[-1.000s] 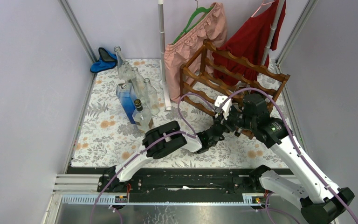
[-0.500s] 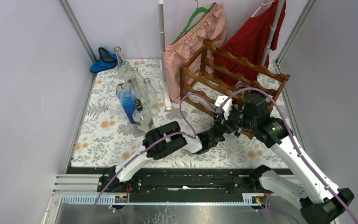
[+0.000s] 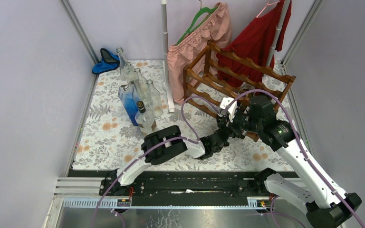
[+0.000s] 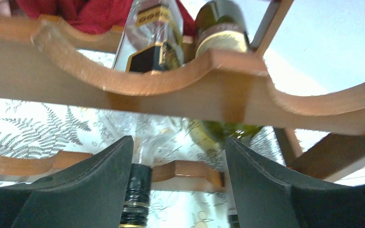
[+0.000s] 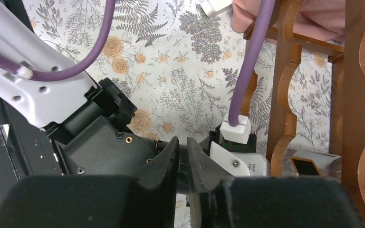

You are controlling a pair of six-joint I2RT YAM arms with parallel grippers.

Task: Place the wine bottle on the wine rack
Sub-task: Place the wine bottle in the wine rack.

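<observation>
The reddish-brown wine rack (image 3: 228,78) stands at the back right of the floral mat. In the left wrist view its wavy rail (image 4: 171,90) fills the frame. A clear wine bottle (image 4: 147,42) with a black and gold label lies across the rails. Its black foil neck (image 4: 135,190) points at me beside a green bottle (image 4: 221,28). My left gripper (image 4: 178,185) is open at the rack's front. The neck sits against the left finger (image 4: 95,190), with a wide gap to the right finger. My right gripper (image 5: 183,161) is shut and empty, hovering over the left wrist.
Several glass bottles (image 3: 140,92) and a blue bottle (image 3: 129,104) stand at the back left. A white pole (image 3: 166,52), a pink garment (image 3: 195,47) and a red garment (image 3: 254,42) hang behind the rack. A blue object (image 3: 105,61) lies in the far corner.
My left jaws have spread wider apart around the bottle neck. The left elbow has shifted slightly toward the near left. The right arm has barely moved.
</observation>
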